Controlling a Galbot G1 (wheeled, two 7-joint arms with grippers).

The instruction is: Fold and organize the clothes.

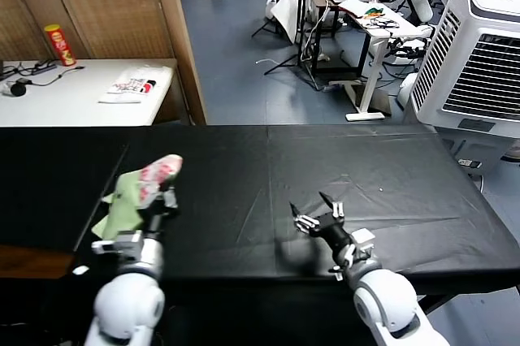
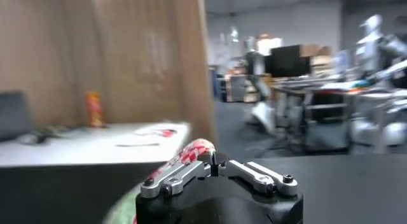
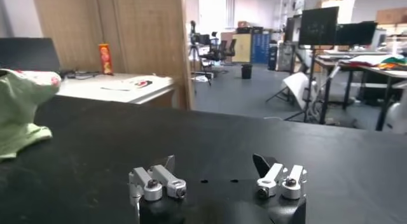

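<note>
Head view shows the left gripper [image 1: 165, 196] clamped on a bunched pale green cotton T-shirt with a reddish-pink print [image 1: 134, 192], lifted over the left side of the black-covered bench [image 1: 325, 167]. Held by one crumpled fold, it could slip or drop unspread. The right gripper [image 1: 317, 218] waits near the bench, jaws apart.

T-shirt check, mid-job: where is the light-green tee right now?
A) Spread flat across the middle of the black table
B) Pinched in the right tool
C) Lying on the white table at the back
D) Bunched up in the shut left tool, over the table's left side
D: the T-shirt is gathered in the shut left tool, while the right tool hovers open and empty above the black table.
</note>
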